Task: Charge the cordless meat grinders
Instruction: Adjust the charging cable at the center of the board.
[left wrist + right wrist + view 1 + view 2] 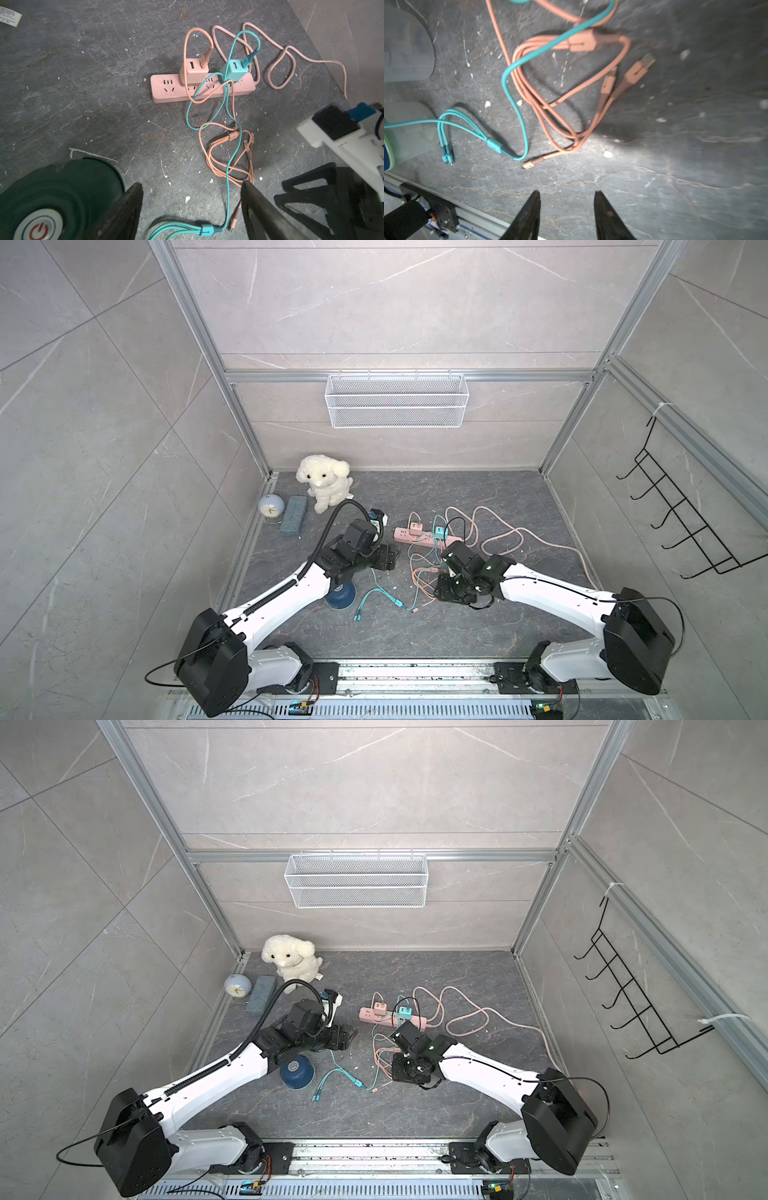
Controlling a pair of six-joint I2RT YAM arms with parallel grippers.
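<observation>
The only sign that can be read is a red power symbol (39, 229), a broken ring with a short bar at its top. It stands on the round white button in the middle of the dark green grinder (62, 187), seen in the left wrist view.

A white label (9, 17) lies flat on the table (83, 93) in the same view. It carries several lines of small dark print, possibly with a barcode-like strip, but the print is too small and blurred to read.

In both top views the pale blue clock (271, 506) shows its face, yet no numerals can be read on it.
</observation>
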